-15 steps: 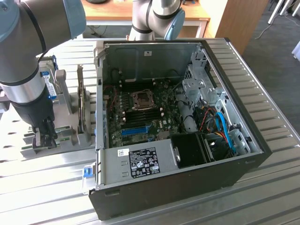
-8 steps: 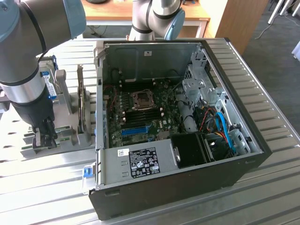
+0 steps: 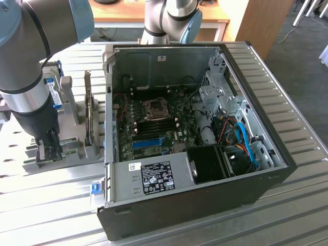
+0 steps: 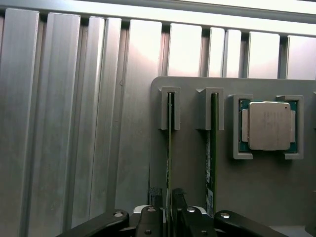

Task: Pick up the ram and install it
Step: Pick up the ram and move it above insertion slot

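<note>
The thin green circuit-board ram stick (image 4: 169,143) stands on edge in a slot of the grey plastic holder (image 4: 192,173) on the ribbed aluminium desk (image 4: 74,123), beside the open black computer case (image 3: 205,205). The black hand (image 4: 169,200) straddles the middle of the stick; whether it pinches it, I cannot tell. A second green stick (image 4: 213,143) and a square silver processor (image 4: 269,126) sit alongside.
</note>
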Available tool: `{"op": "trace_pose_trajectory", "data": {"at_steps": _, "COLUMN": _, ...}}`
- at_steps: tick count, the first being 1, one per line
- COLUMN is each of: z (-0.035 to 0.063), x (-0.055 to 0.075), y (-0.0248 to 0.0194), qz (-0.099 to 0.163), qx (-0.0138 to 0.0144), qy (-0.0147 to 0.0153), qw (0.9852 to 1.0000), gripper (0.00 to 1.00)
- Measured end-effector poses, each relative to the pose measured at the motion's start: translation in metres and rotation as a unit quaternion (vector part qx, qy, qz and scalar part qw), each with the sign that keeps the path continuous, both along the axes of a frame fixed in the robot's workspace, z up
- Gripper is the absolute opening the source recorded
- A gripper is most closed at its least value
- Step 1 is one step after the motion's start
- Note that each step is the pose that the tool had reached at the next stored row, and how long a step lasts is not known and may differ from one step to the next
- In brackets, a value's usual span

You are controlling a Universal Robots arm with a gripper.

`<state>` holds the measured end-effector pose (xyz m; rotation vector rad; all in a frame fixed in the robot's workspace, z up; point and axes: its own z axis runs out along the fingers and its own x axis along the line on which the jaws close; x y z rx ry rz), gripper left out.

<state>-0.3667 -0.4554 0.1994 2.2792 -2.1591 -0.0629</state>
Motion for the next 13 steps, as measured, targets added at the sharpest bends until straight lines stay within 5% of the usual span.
{"op": "trace_pose_trajectory", "data": {"at_steps": 13, "z": 0.0, "x": 0.0, "y": 0.0009, "qz": 0.0, "qx": 0.0, "qy": 0.0, "qw": 1.0, "gripper": 0.22}}
